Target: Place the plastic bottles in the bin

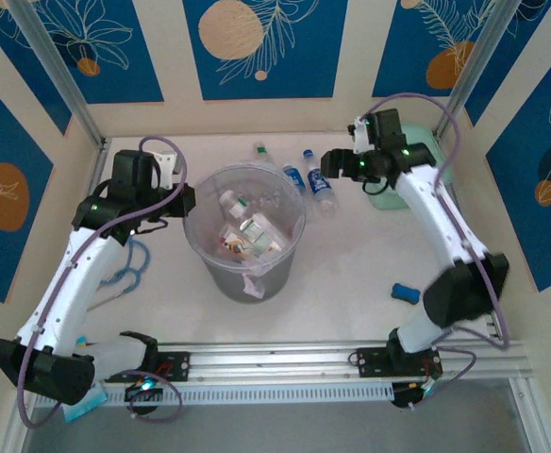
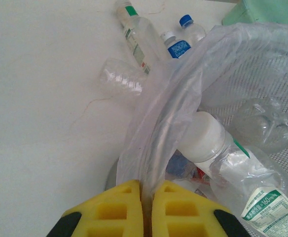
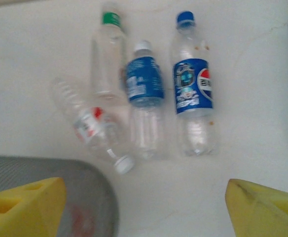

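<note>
Four plastic bottles (image 3: 144, 89) beyond right hand (image 3: 144, 205)

site: you are in a robotics lab cell | walls: blue-and-cream leaf-print panels (image 1: 266, 38) on aluminium posts (image 1: 63, 75) box in your white table (image 1: 351, 264) | rig: two arm bases (image 1: 403, 357) bolted to a slotted aluminium rail (image 1: 285, 359) at the near edge

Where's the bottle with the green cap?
In the right wrist view, the green-capped bottle lies on the table beside the white-capped blue-label bottle, beyond the bin.
</note>
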`<move>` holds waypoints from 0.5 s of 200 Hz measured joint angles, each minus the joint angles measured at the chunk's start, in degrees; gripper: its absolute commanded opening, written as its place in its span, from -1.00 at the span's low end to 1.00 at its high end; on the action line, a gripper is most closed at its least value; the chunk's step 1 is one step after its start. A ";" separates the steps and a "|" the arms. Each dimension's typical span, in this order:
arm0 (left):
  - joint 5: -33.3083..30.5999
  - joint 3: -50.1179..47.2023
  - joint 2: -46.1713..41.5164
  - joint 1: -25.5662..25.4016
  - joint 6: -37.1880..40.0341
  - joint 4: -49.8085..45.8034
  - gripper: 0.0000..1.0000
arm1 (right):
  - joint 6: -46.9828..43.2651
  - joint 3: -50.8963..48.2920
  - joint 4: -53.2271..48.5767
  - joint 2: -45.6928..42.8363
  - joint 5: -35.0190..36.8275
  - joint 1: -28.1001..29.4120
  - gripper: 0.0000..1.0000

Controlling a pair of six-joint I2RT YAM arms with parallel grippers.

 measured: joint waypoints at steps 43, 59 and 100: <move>0.50 0.00 0.35 0.02 0.02 0.57 -1.00 | -2.54 12.85 -1.40 21.16 1.31 0.04 0.94; 1.11 0.00 0.37 0.07 0.02 0.79 -1.00 | -3.04 17.86 -2.36 27.80 2.84 0.33 0.95; 3.34 0.00 0.90 0.15 0.00 1.66 -1.00 | -3.43 27.04 -3.10 39.12 6.34 0.70 0.87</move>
